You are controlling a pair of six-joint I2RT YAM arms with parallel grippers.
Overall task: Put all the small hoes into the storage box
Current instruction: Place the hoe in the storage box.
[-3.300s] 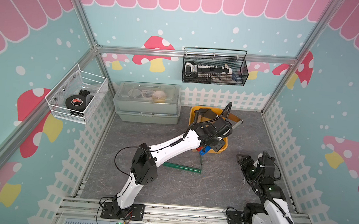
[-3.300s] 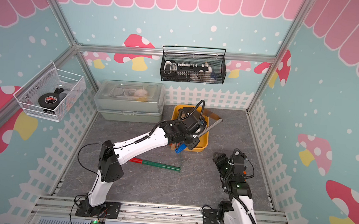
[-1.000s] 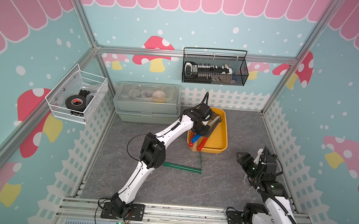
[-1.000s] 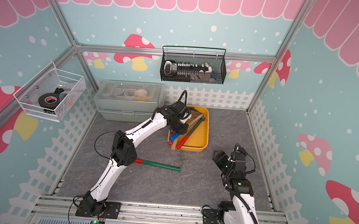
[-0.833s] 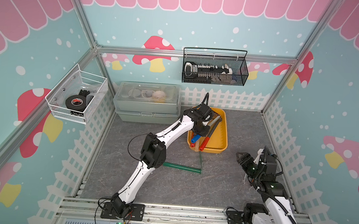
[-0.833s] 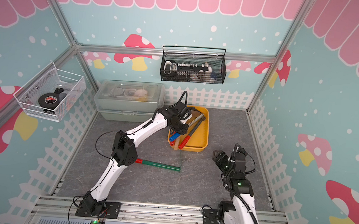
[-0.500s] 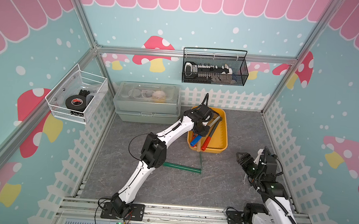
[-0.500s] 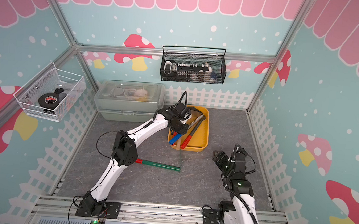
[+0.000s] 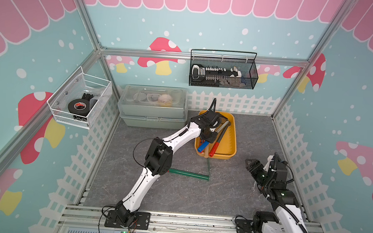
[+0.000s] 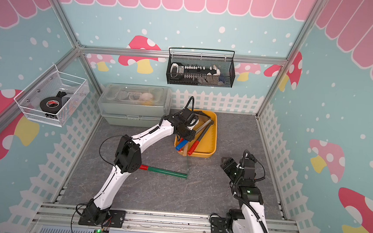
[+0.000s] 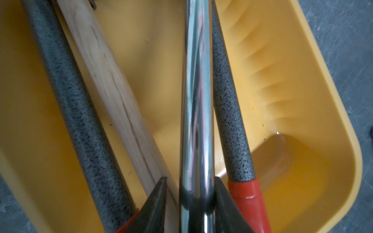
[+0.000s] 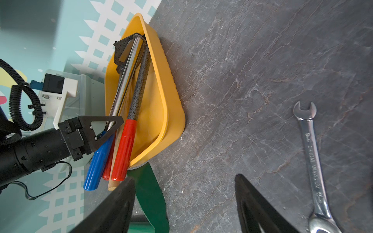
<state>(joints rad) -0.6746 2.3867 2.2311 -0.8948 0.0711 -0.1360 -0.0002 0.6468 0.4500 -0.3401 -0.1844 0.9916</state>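
1. The grey-green lidded case stands shut at the back of the desk, just beside the storage box and out of the work.
2. The left gripper hangs low over the storage box, its jaws straddling the chrome shaft of the small hoe. A gap shows beside one finger, so the jaws look slackened rather than pinching, as suits a release.
3. The small hoe lies inside the box, head in the far corner and blue grip at the near rim. It probably lies lengthways because it fits no other way, and it crosses the red-handled tools beside a wooden handle.
4. A green-handled tool lies on the desk in front of the box, apart from both grippers.
5. The right gripper is spread wide and holds nothing. It hovers above the desk, clear of the left arm's reach, with a wrench lying near it.
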